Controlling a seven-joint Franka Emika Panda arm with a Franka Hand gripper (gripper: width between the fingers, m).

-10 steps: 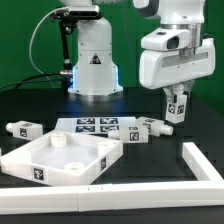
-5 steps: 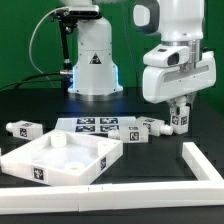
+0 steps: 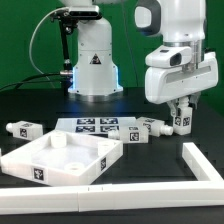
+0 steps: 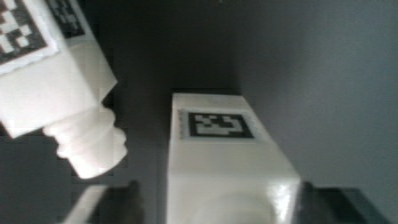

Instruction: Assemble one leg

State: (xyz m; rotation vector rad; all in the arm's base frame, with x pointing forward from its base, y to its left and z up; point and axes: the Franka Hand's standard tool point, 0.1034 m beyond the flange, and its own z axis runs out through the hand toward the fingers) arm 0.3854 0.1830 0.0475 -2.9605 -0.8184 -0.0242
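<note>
While the leg point(image 3: 182, 120) is between the fingers point(image 3: 181, 117): move slowly. The likely next job is backing the hand away from it without knocking anything.
Exterior view, hazard: a second leg point(image 3: 155, 126) lies on the counter point(image 3: 205, 130) just beside the standing one, so lift straight up before travelling sideways.
Exterior view, arm pose: the wrist points straight down, low over the counter at the exterior view's right, past the marker board point(image 3: 95, 125).
Wrist view, grip: the fingers point(image 4: 116, 205) flank the leg point(image 4: 222, 160) and are opening around it, with a tag facing the camera. The leg stands on the counter, so a bump could tip it.
Wrist view, clearance: the second leg point(image 4: 54, 75) has its threaded stub near the standing leg but apart from it.
</note>
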